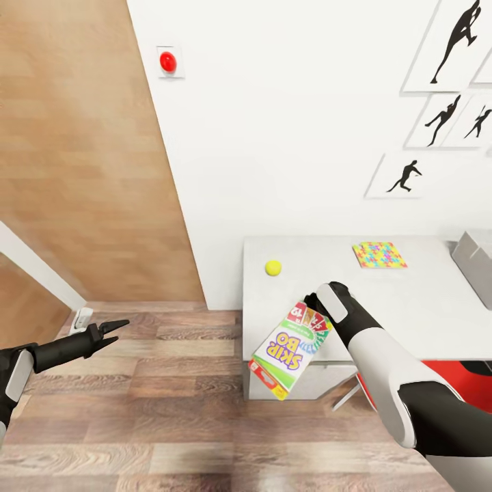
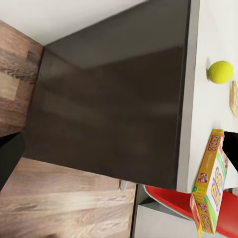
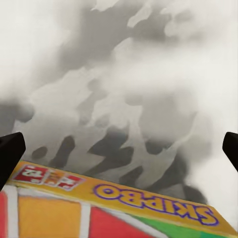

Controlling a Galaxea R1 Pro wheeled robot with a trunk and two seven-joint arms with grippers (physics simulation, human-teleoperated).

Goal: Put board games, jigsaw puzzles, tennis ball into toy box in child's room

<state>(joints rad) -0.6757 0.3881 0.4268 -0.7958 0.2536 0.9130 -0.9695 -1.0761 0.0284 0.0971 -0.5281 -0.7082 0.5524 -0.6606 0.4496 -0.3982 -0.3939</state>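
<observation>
My right gripper [image 1: 316, 303] is shut on a board game [image 1: 290, 348], a Skip-Bo box with a yellow edge. The box hangs tilted over the front left corner of the pale table [image 1: 410, 307]. In the right wrist view its yellow edge [image 3: 114, 208] lies low between the fingers, over the mottled tabletop. The tennis ball [image 1: 273, 267] rests near the table's left edge, and one jigsaw puzzle [image 1: 379, 254] lies further back. The grey toy box [image 1: 475, 263] stands at the far right, cut off by the frame. My left gripper [image 1: 113, 331] hangs open over the floor, well left of the table.
A white wall with a red button [image 1: 167, 62] and black player silhouettes [image 1: 454, 41] runs behind the table. A brown wooden panel [image 1: 82, 150] stands to the left. Something red [image 1: 471, 376] sits under the table. Wood-plank floor [image 1: 171, 410] spreads in front.
</observation>
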